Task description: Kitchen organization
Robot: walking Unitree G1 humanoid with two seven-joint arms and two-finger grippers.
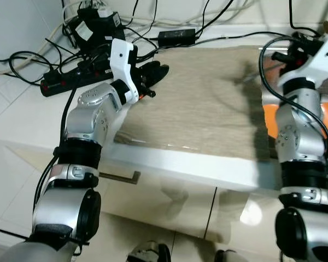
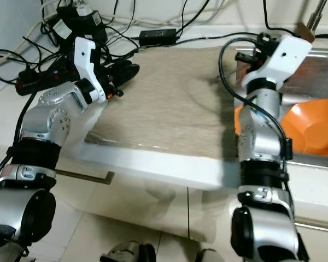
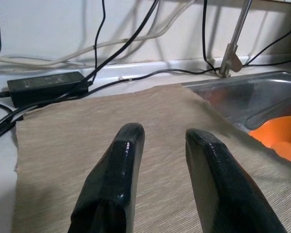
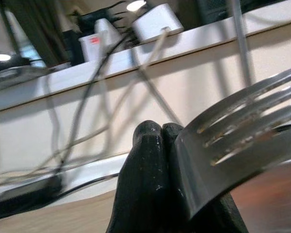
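Beige mat (image 1: 202, 103) lies bare under the parted left gripper (image 3: 161, 141); right gripper (image 4: 159, 133) pinches a fork (image 4: 242, 131) at the sink (image 2: 317, 71) rim

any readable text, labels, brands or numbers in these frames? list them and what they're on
Nothing can be read.
White sticker on the black adapter among the cables: print too small to read.
Red mark on the white box on the ledge: blurred, unreadable.
Black power brick behind the mat: no visible label.
Fork in the right gripper, orange bowl: no markings.
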